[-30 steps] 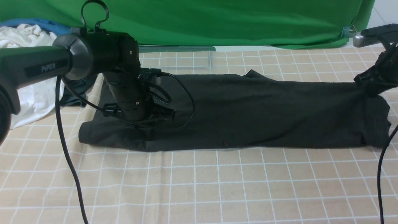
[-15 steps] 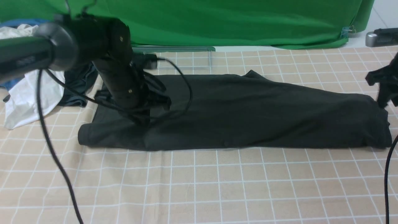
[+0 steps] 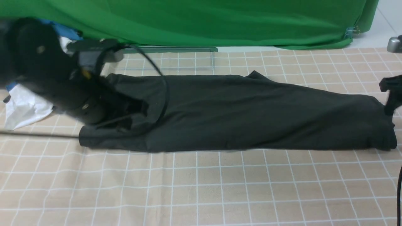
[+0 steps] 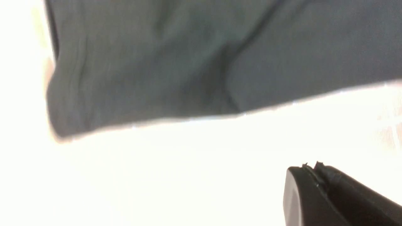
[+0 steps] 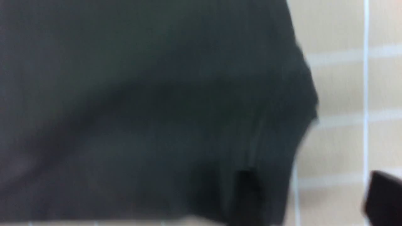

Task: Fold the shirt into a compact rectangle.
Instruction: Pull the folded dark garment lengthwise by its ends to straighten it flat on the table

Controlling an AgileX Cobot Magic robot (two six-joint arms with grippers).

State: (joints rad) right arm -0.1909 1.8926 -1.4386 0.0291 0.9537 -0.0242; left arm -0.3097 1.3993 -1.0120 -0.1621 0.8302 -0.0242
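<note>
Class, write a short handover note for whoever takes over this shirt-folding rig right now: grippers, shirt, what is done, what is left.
Left gripper: shut, nothing seen in it, near the left end of the shirt.
Right gripper: open, empty, at its right end.
The shirt lies as a long band across the checked tablecloth.
Done: lengthwise folds.
Left: fold the band's ends over into a compact rectangle.

The shirt (image 3: 251,116) lay lengthwise on the table (image 3: 201,188), between the left pincer (image 3: 128,111) and the right pincer (image 3: 391,94). The left pincer sat over the shirt's left end, well above it and not touching it. The right pincer stood just beyond the right end. A heap of cloth (image 3: 25,106) lay left of the left pincer, and a backdrop (image 3: 220,22) hung behind both.
</note>
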